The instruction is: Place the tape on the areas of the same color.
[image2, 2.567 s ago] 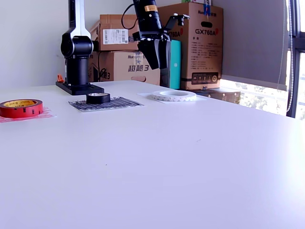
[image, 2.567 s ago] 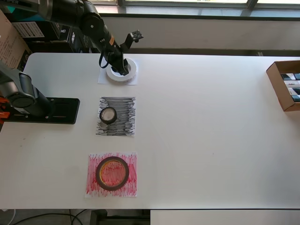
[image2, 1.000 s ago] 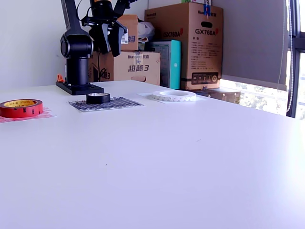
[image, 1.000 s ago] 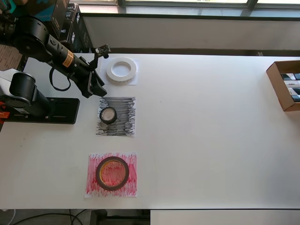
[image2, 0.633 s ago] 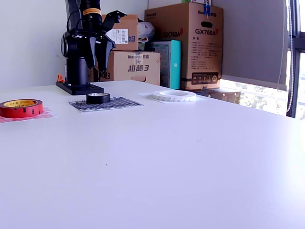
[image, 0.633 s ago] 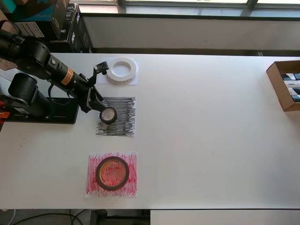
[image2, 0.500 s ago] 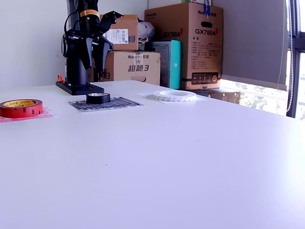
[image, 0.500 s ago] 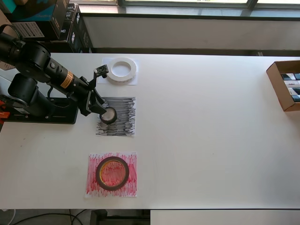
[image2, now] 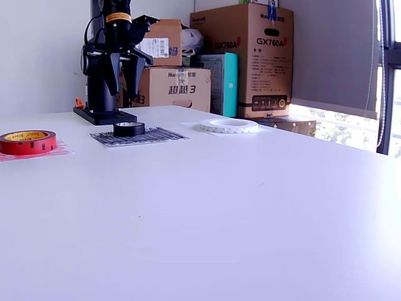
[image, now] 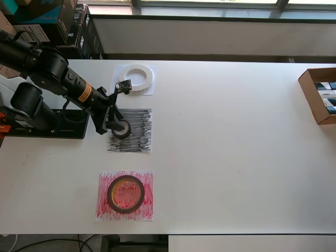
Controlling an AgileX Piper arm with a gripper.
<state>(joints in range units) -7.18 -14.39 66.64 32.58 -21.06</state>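
Observation:
The wide white ring (image: 136, 77) lies on the white sheet (image: 116, 87). The small black roll (image: 121, 129) lies on the black scribbled sheet (image: 139, 134). The dark red roll (image: 126, 193) lies on the red scribbled sheet (image: 105, 210). My gripper (image: 108, 125) is open and empty, at the black roll's left edge in the overhead view. In the exterior view my gripper (image2: 122, 84) hangs well above the black roll (image2: 129, 129), fingers pointing down. The red roll (image2: 27, 142) and the white ring (image2: 229, 125) also show there.
The arm's black base plate (image: 58, 124) sits left of the black sheet in the overhead view. An open cardboard box (image: 319, 95) stands at the table's right edge. Cardboard boxes (image2: 250, 56) are stacked behind the table.
My gripper left the white ring, swung left and came over the black roll; in the last half second it shifted slightly right. The three rolls have not moved.

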